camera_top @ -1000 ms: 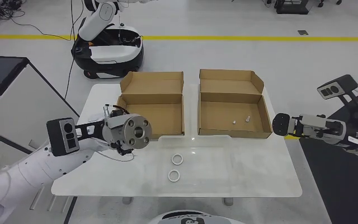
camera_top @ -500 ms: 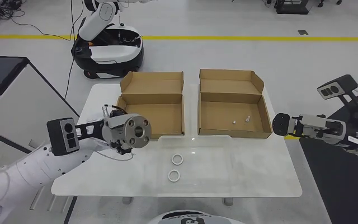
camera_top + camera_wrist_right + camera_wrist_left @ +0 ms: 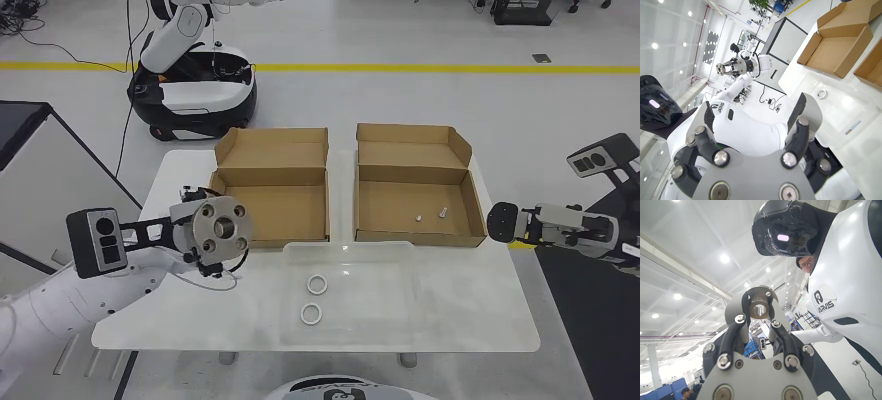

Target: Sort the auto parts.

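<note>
Right gripper (image 3: 755,108) with fingers spread wide; beyond the fingertips, a white ring (image 3: 821,94) in a clear tray (image 3: 857,121).

rings (image 3: 316,284) in tray (image 3: 385,305), left box (image 3: 285,210) and right box (image 3: 400,205) behind

The left arm has drawn back toward the left side of the table, carrying the metal flange (image 3: 220,229) clamped in the left gripper (image 3: 759,314). In the top view the flange has shifted left and slightly farther from the robot, widening its gap to the clear tray (image 3: 400,300). It now overlaps only the near left corner of the left cardboard box (image 3: 270,200), where earlier it covered more of the near wall.
</note>
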Action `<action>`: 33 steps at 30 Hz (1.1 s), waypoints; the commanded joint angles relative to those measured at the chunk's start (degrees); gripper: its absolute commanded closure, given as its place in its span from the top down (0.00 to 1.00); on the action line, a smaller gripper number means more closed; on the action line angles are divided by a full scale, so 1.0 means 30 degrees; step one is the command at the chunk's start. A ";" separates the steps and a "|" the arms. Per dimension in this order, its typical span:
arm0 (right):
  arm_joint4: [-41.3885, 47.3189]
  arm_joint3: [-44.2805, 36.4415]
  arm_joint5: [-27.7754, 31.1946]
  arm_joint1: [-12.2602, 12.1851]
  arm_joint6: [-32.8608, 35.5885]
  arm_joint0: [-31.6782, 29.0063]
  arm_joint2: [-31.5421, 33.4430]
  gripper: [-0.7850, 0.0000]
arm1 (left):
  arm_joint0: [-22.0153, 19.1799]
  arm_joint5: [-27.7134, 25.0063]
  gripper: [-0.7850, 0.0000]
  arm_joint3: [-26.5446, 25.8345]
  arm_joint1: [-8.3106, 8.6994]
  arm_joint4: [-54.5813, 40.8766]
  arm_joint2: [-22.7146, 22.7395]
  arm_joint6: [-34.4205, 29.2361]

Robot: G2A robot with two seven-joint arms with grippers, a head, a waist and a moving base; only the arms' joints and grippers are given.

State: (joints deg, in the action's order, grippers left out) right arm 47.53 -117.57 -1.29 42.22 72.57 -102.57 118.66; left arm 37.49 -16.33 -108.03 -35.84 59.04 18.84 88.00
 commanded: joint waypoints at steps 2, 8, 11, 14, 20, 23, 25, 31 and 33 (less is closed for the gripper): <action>0.0000 0.0001 0.0000 0.0000 0.0001 0.0001 -0.0001 1.00 | 0.0208 0.0000 0.00 -0.0140 -0.0048 -0.0187 0.0374 0.0001; 0.0000 0.0001 0.0000 0.0000 0.0001 0.0001 -0.0001 1.00 | 0.0467 -0.0001 0.00 -0.0293 -0.0080 -0.0135 0.0645 0.0001; 0.0000 0.0001 0.0000 0.0000 0.0001 0.0001 -0.0001 1.00 | 0.0467 -0.0001 0.00 -0.0293 -0.0080 -0.0135 0.0645 0.0001; 0.0000 0.0001 0.0000 0.0000 0.0001 0.0001 -0.0001 1.00 | 0.0467 -0.0001 0.00 -0.0293 -0.0080 -0.0135 0.0645 0.0001; 0.0000 0.0001 0.0000 0.0000 0.0001 0.0001 -0.0001 1.00 | 0.0467 -0.0001 0.00 -0.0293 -0.0080 -0.0135 0.0645 0.0001; 0.0000 0.0001 0.0000 0.0000 0.0001 0.0001 -0.0001 1.00 | 0.0467 -0.0001 0.00 -0.0293 -0.0080 -0.0135 0.0645 0.0001; 0.0000 0.0001 0.0000 0.0000 0.0001 0.0001 -0.0001 1.00 | 0.0778 0.0251 0.00 -0.0462 -0.0144 -0.0645 0.0957 -0.0841; 0.0000 0.0001 0.0000 0.0000 0.0001 0.0001 -0.0001 1.00 | 0.1192 -0.0198 0.00 0.0068 -0.0304 -0.2110 0.2441 -0.2609; 0.0000 0.0001 0.0000 0.0000 0.0001 0.0001 -0.0001 1.00 | 0.1353 -0.0323 0.00 0.0472 -0.0365 -0.2493 0.2758 -0.4094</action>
State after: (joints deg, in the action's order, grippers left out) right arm 47.53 -117.57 -1.29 42.22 72.57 -102.57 118.66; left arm 41.24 -17.06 -107.35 -36.85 52.20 26.73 78.67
